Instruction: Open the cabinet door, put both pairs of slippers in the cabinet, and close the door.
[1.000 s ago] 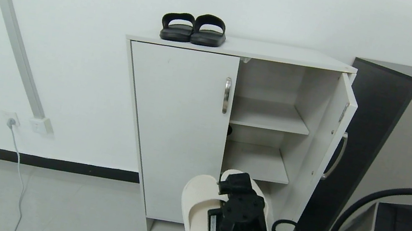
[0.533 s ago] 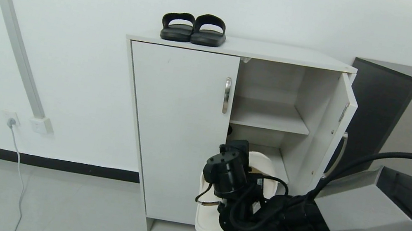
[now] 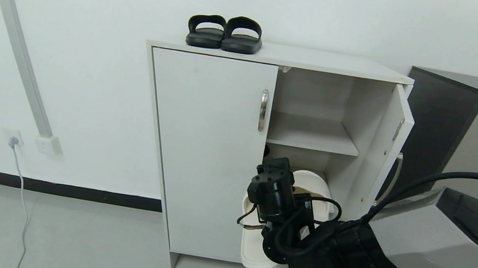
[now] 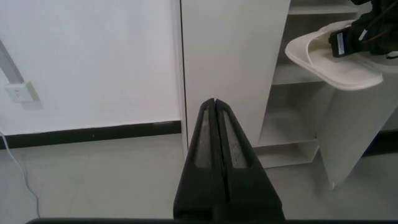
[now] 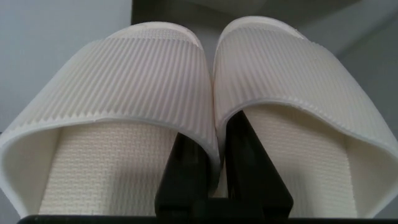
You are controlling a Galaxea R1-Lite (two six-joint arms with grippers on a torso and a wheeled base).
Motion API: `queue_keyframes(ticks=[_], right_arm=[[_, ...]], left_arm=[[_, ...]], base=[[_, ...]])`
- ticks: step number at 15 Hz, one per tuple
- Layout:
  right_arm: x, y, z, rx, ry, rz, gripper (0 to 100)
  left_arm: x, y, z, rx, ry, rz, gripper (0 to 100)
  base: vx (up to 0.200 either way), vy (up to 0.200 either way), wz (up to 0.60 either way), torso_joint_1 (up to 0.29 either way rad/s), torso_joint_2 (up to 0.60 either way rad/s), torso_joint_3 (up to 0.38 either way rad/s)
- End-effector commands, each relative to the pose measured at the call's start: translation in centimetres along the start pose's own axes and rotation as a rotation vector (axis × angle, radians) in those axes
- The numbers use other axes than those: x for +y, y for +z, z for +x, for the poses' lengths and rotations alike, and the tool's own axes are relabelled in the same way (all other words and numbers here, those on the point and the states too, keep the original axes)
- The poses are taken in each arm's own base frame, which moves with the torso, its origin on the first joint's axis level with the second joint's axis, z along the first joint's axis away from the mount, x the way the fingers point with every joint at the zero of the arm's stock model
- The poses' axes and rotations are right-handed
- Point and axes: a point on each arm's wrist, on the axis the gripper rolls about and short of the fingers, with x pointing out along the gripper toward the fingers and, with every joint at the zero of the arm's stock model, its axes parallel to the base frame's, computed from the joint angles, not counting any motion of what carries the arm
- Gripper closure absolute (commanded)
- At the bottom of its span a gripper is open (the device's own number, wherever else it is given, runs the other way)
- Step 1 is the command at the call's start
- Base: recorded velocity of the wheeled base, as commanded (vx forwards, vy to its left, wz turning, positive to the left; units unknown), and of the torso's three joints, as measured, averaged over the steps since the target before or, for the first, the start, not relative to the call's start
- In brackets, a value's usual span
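Note:
The white cabinet [image 3: 202, 147] has its left door closed and its right door [image 3: 388, 144] swung open, showing bare shelves [image 3: 311, 139]. A pair of black slippers [image 3: 224, 33] rests on the cabinet top. My right gripper [image 5: 216, 155] is shut on the inner edges of a pair of white slippers [image 3: 253, 255], held side by side. Their toes point into the open compartment at the lower shelf's height, and their heels hang out in front. The left gripper [image 4: 214, 104] is shut on nothing, low and in front of the closed door, with the white slippers [image 4: 329, 59] farther off.
A dark grey cabinet [image 3: 432, 137] stands right beside the open door. A wall socket with a cable [image 3: 13, 141] and a slanted conduit [image 3: 13, 33] are on the wall to the left. Bare grey floor [image 3: 57, 234] lies left of the cabinet.
The right arm lifted the white slippers from low in front of the cabinet up to the open compartment, then shifted them slightly right and further in.

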Motion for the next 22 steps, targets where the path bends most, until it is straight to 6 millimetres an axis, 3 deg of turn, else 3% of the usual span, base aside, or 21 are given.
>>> queue_keyframes(ticks=[1,13,22], right_arm=[[-0.7,0.0,-0.4,0.006,-0.003,-0.027,100],[-3.8,-1.7,-1.6,0.076,-0.034,-0.148,100],[-7.7,-2.9,-3.5,0.126,-0.065,-0.183,100]], left_arm=[[0.0,0.0,0.0,0.003,-0.001,-0.001,100],[0.0,0.0,0.0,0.003,-0.001,-0.003,100],[0.0,0.0,0.0,0.003,0.000,-0.003,100]], base=[[0.000,0.000,0.00,0.000,0.00,0.000],[0.000,0.000,0.00,0.000,0.00,0.000],[0.000,0.000,0.00,0.000,0.00,0.000]])
